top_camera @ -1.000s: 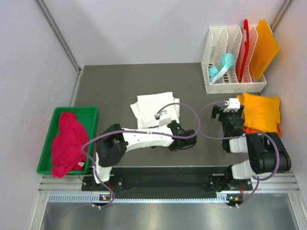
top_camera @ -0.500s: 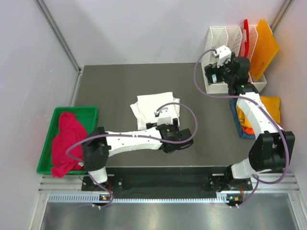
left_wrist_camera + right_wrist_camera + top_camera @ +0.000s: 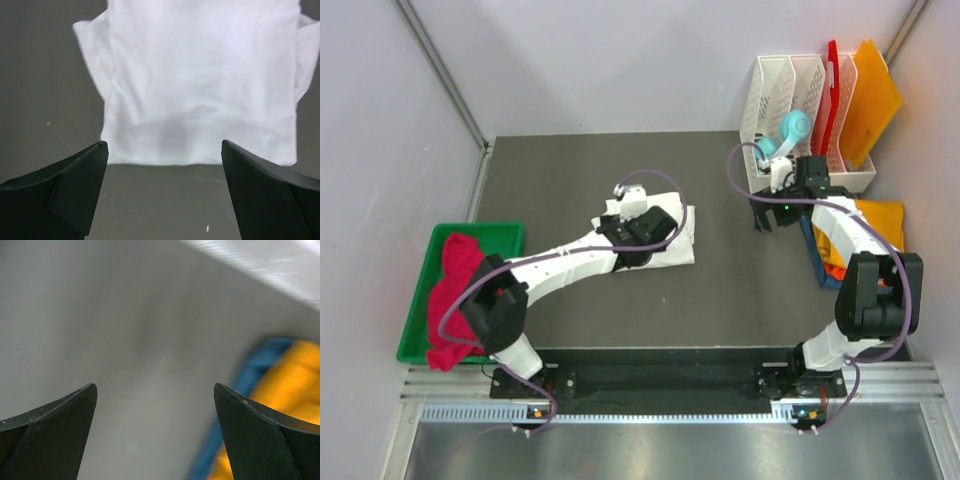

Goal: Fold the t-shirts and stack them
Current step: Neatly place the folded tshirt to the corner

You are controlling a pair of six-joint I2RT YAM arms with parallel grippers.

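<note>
The folded white t-shirt lies flat in the middle of the dark table. The left gripper hangs over the shirt's near edge with its two fingers spread wide and nothing in them. At 8 o'clock from the white shirt, the pink t-shirt sits bunched up in a green tray. At 3 o'clock, a yellow-orange t-shirt lies on top of a blue one. The right gripper is just beside that pile, fingers wide apart too, holding nothing. At 2 o'clock stands a white rack.
</note>
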